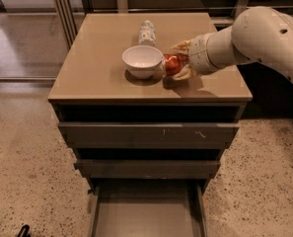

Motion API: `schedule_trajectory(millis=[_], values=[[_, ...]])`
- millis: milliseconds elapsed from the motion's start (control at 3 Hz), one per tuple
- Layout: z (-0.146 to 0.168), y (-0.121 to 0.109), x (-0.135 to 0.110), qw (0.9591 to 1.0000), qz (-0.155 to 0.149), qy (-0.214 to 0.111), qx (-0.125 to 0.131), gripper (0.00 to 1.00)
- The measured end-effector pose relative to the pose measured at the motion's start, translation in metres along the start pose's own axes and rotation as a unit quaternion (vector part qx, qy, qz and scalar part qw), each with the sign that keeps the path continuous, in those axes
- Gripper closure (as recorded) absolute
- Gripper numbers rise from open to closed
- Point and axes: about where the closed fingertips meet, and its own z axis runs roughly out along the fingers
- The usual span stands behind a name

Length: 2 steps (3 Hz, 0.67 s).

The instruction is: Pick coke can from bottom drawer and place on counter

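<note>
End effector (179, 61) — open at coke can (170, 64), on counter (96, 68)

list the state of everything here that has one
coke can: released by the hand, beside the bowl
hand: open around the coke can, low over the counter
bowl: upright, looks empty
pale can: free, at the counter's back
bottom drawer: pulled open, nothing seen inside
top drawer: shut
middle drawer: shut
</note>
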Motion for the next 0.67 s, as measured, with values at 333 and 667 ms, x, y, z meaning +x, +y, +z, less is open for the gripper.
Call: schedule_trajectory(millis=[333,667], values=[[0.0001,0.0000,-0.0001,1.0000,0.000,0.000,0.000,0.00],[0.0002,0.0001,-0.0001,1.0000,0.000,0.000,0.000,0.00]])
